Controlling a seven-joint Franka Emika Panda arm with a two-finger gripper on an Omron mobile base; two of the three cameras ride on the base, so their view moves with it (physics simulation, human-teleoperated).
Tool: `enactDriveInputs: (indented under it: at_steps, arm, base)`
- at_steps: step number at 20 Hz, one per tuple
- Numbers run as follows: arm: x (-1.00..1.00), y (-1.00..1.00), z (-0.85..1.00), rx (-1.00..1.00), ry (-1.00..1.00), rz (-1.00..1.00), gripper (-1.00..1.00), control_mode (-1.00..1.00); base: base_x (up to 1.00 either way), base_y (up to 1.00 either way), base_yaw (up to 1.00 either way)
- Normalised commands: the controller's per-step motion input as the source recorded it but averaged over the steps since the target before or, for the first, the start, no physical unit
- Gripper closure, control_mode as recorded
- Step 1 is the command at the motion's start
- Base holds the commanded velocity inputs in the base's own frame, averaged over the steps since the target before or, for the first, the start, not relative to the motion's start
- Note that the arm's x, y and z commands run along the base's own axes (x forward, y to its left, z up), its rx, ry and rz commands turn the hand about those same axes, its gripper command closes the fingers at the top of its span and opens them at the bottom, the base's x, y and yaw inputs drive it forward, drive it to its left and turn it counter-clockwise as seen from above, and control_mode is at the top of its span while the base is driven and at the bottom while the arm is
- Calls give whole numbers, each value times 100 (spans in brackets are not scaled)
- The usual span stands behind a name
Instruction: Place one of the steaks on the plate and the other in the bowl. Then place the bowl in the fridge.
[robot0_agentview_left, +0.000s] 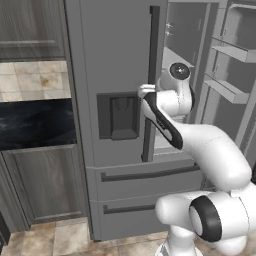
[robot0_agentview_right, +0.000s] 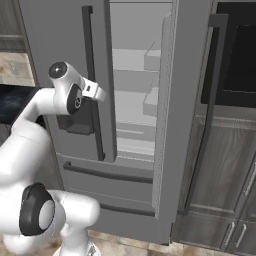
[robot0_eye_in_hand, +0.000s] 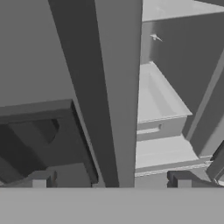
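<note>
The grey fridge (robot0_agentview_left: 115, 60) stands right in front of me, its left door shut and its right door (robot0_agentview_right: 185, 100) swung open on bare interior shelves (robot0_agentview_right: 132, 60). My gripper (robot0_eye_in_hand: 111, 181) is open with nothing between its fingertips (robot0_eye_in_hand: 41, 179). It points at the left door's inner edge, close to the dark vertical handle (robot0_eye_in_hand: 74, 65) and the dispenser recess (robot0_eye_in_hand: 35, 140). My hand (robot0_agentview_right: 92, 90) hovers at the height of the dispenser (robot0_agentview_left: 117, 117). The steaks, the plate and the bowl are out of view.
Two drawers (robot0_agentview_left: 145, 175) run across the fridge's lower part. Dark wood cabinets (robot0_agentview_left: 45, 185) and a black counter (robot0_agentview_left: 35, 122) lie to the left. A dark wall oven (robot0_agentview_right: 237, 55) over cabinets (robot0_agentview_right: 220, 170) sits to the right, behind the open door. The floor (robot0_agentview_left: 65, 237) is tiled.
</note>
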Motion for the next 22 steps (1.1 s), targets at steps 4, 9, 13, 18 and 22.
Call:
enactDriveInputs:
  at_steps: [4,9,13,18,22]
  arm:
    - [62,8,0,0,0,0,-100,-100]
    - [47,1,-1,0,0,0,-100,-100]
    - [41,0,0,0,0,0,-100,-100]
    - [27,0,-13,-2,-7,0,-100,-100]
    - [21,0,-3,0,-6,0,-100,-100]
  base:
    - [0,0,0]
    - [0,0,0]
    - [0,0,0]
    - [0,0,0]
    - [0,0,0]
